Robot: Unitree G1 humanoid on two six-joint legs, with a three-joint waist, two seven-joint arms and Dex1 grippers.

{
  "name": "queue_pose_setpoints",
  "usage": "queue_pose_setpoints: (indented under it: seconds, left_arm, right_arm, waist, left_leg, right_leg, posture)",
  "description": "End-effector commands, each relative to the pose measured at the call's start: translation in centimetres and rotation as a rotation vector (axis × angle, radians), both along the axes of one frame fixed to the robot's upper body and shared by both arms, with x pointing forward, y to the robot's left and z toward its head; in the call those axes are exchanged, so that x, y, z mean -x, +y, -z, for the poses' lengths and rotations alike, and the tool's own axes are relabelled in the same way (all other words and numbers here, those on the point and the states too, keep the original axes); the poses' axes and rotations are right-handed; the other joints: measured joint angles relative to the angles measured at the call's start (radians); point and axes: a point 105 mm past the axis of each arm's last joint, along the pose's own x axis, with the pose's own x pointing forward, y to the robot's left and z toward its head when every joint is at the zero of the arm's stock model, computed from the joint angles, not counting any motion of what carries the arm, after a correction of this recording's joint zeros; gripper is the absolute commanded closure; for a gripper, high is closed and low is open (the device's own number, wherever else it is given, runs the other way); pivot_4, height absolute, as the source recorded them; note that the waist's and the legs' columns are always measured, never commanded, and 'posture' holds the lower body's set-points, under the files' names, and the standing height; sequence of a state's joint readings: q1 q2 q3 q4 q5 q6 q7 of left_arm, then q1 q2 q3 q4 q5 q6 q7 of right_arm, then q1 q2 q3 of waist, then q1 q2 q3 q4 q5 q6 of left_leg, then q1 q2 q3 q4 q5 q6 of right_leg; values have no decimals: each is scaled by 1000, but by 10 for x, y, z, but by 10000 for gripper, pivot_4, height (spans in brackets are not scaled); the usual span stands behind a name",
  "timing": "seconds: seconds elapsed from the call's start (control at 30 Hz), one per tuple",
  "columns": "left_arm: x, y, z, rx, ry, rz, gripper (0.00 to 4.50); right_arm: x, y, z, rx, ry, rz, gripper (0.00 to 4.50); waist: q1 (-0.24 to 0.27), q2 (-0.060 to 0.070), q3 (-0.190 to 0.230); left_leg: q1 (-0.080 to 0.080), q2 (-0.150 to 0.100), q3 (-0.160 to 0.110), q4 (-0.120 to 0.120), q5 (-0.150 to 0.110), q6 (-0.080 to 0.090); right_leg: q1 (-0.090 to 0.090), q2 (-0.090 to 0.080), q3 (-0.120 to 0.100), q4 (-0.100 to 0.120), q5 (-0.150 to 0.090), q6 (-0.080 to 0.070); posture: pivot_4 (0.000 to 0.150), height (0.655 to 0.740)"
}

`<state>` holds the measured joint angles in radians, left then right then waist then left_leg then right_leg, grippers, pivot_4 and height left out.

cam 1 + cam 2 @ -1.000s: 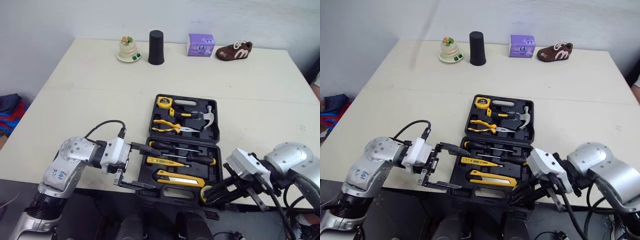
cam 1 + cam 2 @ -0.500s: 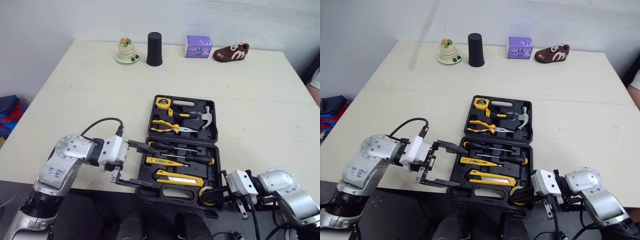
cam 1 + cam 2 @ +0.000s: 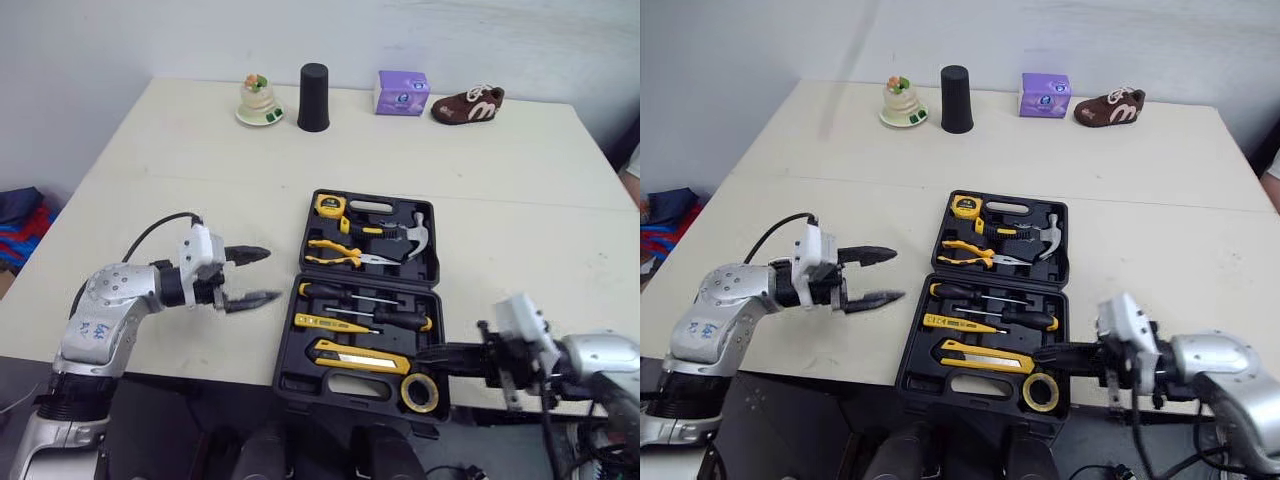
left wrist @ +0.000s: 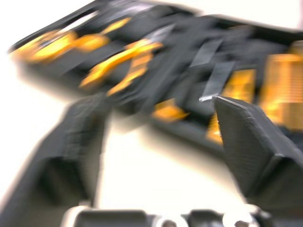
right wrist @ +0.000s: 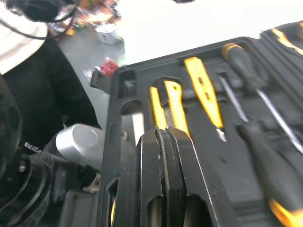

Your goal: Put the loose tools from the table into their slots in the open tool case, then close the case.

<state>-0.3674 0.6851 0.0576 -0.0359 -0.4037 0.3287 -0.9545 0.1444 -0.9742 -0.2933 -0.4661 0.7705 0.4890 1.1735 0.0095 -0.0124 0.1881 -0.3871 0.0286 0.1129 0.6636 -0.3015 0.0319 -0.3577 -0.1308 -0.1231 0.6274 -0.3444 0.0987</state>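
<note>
Two black fingers of the left gripper [image 3: 262, 275] stand well apart, holding nothing, their tips aimed at the tool case [image 3: 290, 375] from its left side. We see this gripper hovering over bare table [image 3: 180, 170], near the case but apart from it.

Our right gripper [image 3: 425, 352] has its fingers pressed together. It reaches in over the near right part of the case, just beside the end of the utility knife [image 3: 358, 357] and close to the yellow tape roll [image 3: 420, 392], which lies in the near right corner. We cannot tell whether the tips touch anything.

The case lies open at the near edge of the table. Its near half holds the knife, a yellow tester screwdriver [image 3: 322, 323] and two black-handled screwdrivers [image 3: 398, 318]. Its far half holds a tape measure [image 3: 326, 205], pliers [image 3: 335, 252] and a hammer [image 3: 408, 232].

Along the far edge stand a small figurine on a dish [image 3: 259, 101], a black cup [image 3: 313, 97], a purple box [image 3: 402, 91] and a brown shoe [image 3: 468, 103].
</note>
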Motion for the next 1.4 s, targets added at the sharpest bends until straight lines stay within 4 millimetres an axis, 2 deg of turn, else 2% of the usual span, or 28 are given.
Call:
queue_pose_setpoints:
  seconds: [0.03,0.13,0.17,0.23,0.33,0.43,0.6,0.77,1.07,1.3,1.4]
  left_arm:
    - [-12,1,4,-31,-8,-69,27184]
    - [-25,-12,19,-34,32,-97,41451]
    - [-27,-17,23,-32,63,-89,44387]
    - [-26,-24,29,-30,107,-70,44387]
    - [-26,-34,38,-65,144,-44,44387]
    - [-26,-43,38,-62,146,-18,44387]
    - [-30,-61,41,-81,129,30,44387]
    - [-40,-69,44,-100,118,1,44387]
    - [-47,-83,44,-86,101,8,44387]
    - [-57,-73,42,-135,110,-69,44387]
    - [-60,-61,39,-129,121,-112,44387]
  right_arm:
    - [-15,-27,-6,33,-53,149,45000]
    - [-49,-68,-2,77,-139,374,45000]
    - [-56,-77,6,129,-159,398,45000]
    - [-62,-79,20,205,-171,391,45000]
    - [-70,-57,32,208,-159,317,45000]
    - [-83,-43,35,202,-176,309,45000]
    - [-85,-23,47,222,-176,240,45000]
    - [-92,-11,44,193,-191,222,45000]
    - [-117,-13,35,230,-273,239,45000]
    - [-130,-19,37,250,-256,252,45000]
    - [-131,-30,38,269,-241,286,45000]
  waist:
    - [6,0,0]
    - [15,0,0]
    - [16,0,0]
    - [15,0,0]
    - [11,0,0]
    - [-4,0,0]
    - [-4,0,0]
    - [-5,0,0]
    - [-9,0,0]
    - [-10,0,0]
    - [-11,0,0]
  left_leg:
    - [0,0,0,0,0,0]
    - [0,-1,2,0,0,0]
    - [0,-2,3,0,0,1]
    - [-1,-2,3,1,0,1]
    - [-2,-1,4,0,1,0]
    - [-2,0,7,0,2,-1]
    - [-2,-1,6,1,3,0]
    - [-2,-1,6,1,3,0]
    - [-2,-1,6,2,3,0]
    - [-2,-2,6,1,4,1]
    - [-2,-2,6,2,4,1]
  right_leg:
    - [0,0,0,0,0,0]
    - [0,0,0,0,1,1]
    - [-1,-1,1,0,1,2]
    - [-1,-1,1,0,1,2]
    - [-3,1,1,1,1,2]
    - [-4,2,3,2,1,2]
    - [-4,1,2,2,1,2]
    - [-4,1,3,2,1,2]
    - [-3,1,3,2,1,2]
    - [-4,0,3,3,2,3]
    - [-3,0,3,8,2,3]
  posture:
    - [1500,7380]
    - [1500,7380]
    - [1500,7380]
    - [1500,7380]
    - [1500,7380]
    - [1500,7380]
    - [1500,7380]
    - [1500,7380]
    - [1500,7380]
    - [1500,7380]
    - [1500,7380]
